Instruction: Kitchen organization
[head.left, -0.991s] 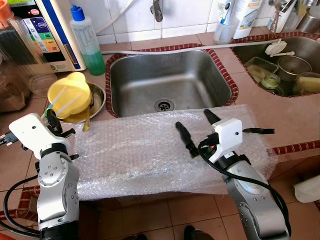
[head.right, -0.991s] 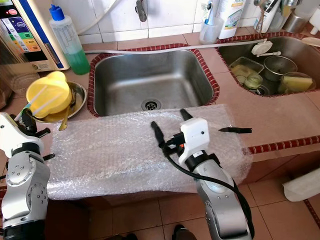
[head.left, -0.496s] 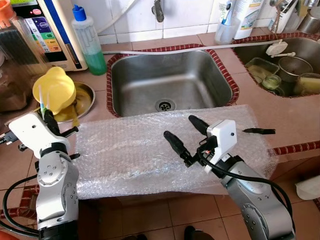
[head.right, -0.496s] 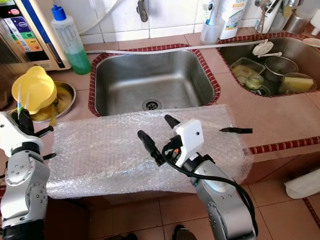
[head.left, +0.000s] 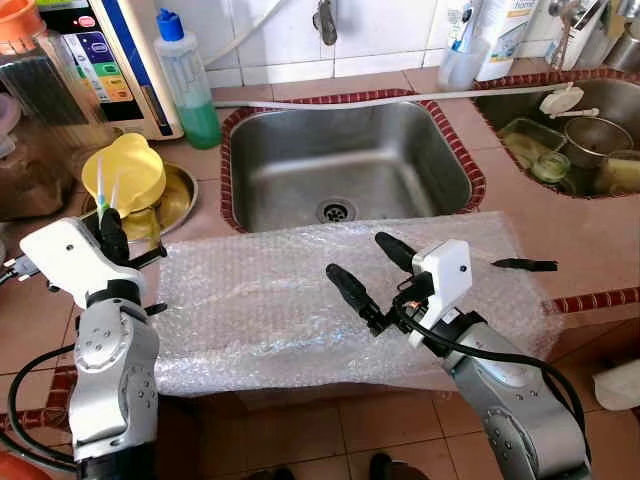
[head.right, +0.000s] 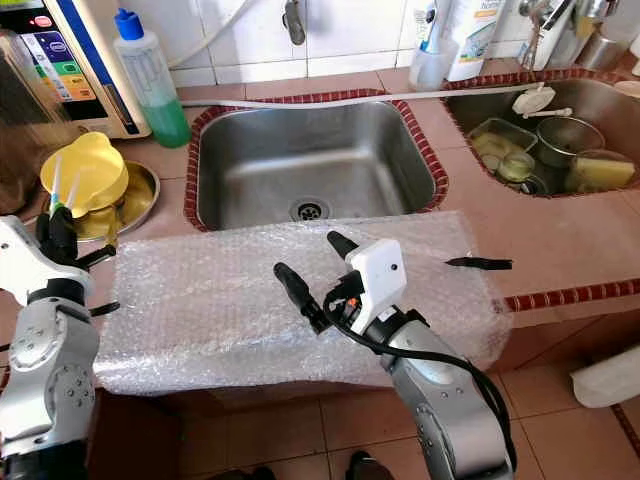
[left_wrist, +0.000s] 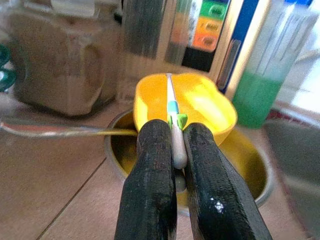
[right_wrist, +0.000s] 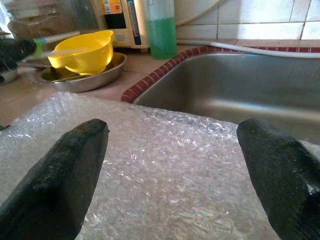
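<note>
My left gripper (head.left: 110, 232) is at the counter's left end, shut on a thin white stick with green and blue bands (left_wrist: 173, 131). The stick points up in front of a yellow bowl (head.left: 125, 173) that rests in a steel dish (head.left: 188, 197). A sheet of bubble wrap (head.left: 250, 300) lies along the counter's front edge, before the steel sink (head.left: 350, 150). My right gripper (head.left: 360, 257) hovers over the middle of the wrap, open wide, with nothing between its fingers (right_wrist: 60, 175).
A green soap bottle (head.left: 190, 85) and a water purifier (head.left: 110, 50) stand behind the bowl. A second sink (head.left: 580, 130) at the right holds several dishes. A small black object (head.left: 525, 265) lies on the counter past the wrap's right end.
My right gripper swung left over the bubble wrap a second ago and has since stayed put. The left gripper keeps hold of the stick; the camera shifted slightly.
</note>
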